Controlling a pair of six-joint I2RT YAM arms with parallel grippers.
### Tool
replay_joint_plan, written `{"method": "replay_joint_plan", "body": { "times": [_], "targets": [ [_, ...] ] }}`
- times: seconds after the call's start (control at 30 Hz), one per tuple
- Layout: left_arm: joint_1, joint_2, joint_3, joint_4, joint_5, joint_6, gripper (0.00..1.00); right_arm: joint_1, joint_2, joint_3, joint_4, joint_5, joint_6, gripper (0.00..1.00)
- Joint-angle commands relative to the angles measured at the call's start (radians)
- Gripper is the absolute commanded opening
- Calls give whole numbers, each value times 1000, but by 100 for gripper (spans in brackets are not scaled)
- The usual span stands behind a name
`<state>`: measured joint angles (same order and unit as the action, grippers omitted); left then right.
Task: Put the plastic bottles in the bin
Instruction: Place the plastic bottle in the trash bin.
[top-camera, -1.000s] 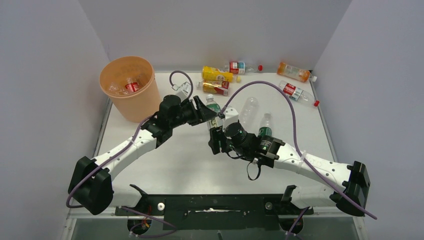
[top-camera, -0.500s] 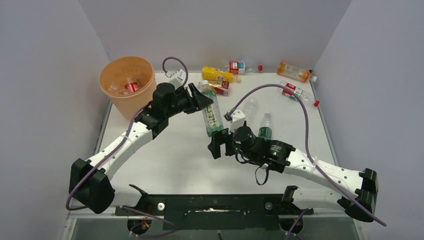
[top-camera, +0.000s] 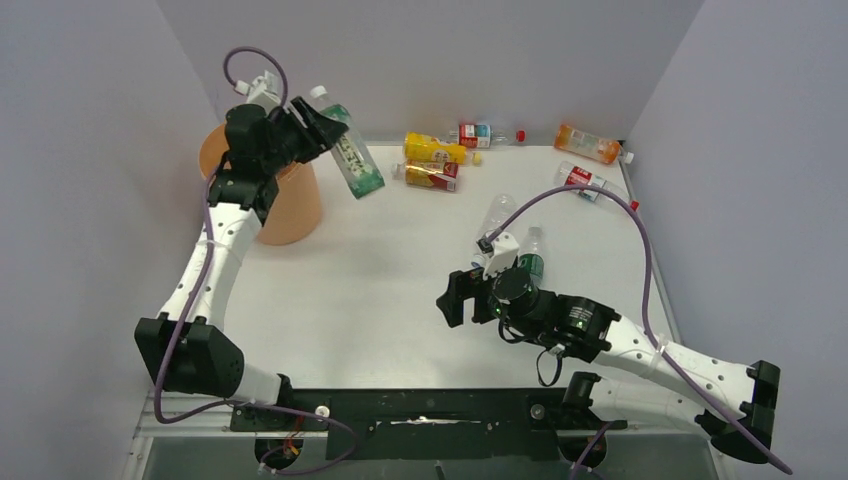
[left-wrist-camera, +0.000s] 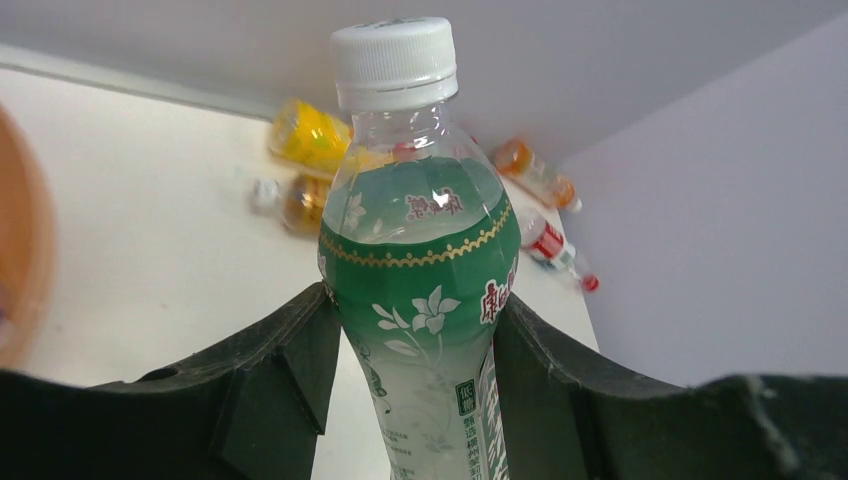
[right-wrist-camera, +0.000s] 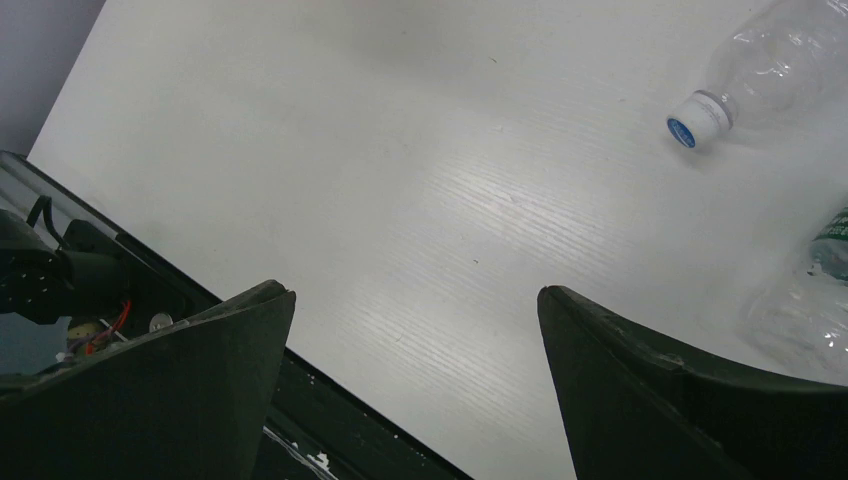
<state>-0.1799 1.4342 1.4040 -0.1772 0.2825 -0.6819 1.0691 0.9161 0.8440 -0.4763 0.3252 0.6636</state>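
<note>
My left gripper (top-camera: 322, 122) is raised high and shut on a green-labelled plastic bottle (top-camera: 358, 165) with a white cap. The bottle hangs tilted beside the right rim of the peach-orange bin (top-camera: 292, 205). In the left wrist view the bottle (left-wrist-camera: 420, 260) fills the gap between the fingers (left-wrist-camera: 290, 360), cap pointing away. My right gripper (top-camera: 452, 297) stands open over bare table, and its wrist view shows nothing between the fingers (right-wrist-camera: 230, 340). Several more bottles lie at the back: a yellow one (top-camera: 432, 148), an orange one (top-camera: 587, 143) and a red-labelled one (top-camera: 590, 185).
A clear bottle (top-camera: 497, 213) and a green-labelled one (top-camera: 530, 255) lie just behind my right wrist; the clear bottle (right-wrist-camera: 760, 70) shows in the right wrist view too. Grey walls close the table on three sides. The black base rail (top-camera: 430, 410) runs along the near edge.
The right gripper opened, let go of the green-labelled bottle and drew back toward the near edge. The left arm lifted the bottle and swung it left and back to the bin's rim.
</note>
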Motion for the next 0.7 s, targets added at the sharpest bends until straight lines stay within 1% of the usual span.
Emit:
{"method": "replay_joint_plan", "body": {
  "times": [0.0,0.2,0.37,0.57,0.67],
  "targets": [
    [122,16,141,13,16,43,38,11,-39,-20,2,37,33,98],
    [281,27,192,38,-32,76,38,10,-61,-41,-16,47,51,98],
    [385,25,170,79,-76,105,39,11,-66,-50,-20,50,60,98],
    [425,25,111,124,-162,149,39,10,-57,-50,-21,53,66,98],
    [425,33,95,127,-208,173,42,11,-51,-46,-31,60,70,98]
  ]
}}
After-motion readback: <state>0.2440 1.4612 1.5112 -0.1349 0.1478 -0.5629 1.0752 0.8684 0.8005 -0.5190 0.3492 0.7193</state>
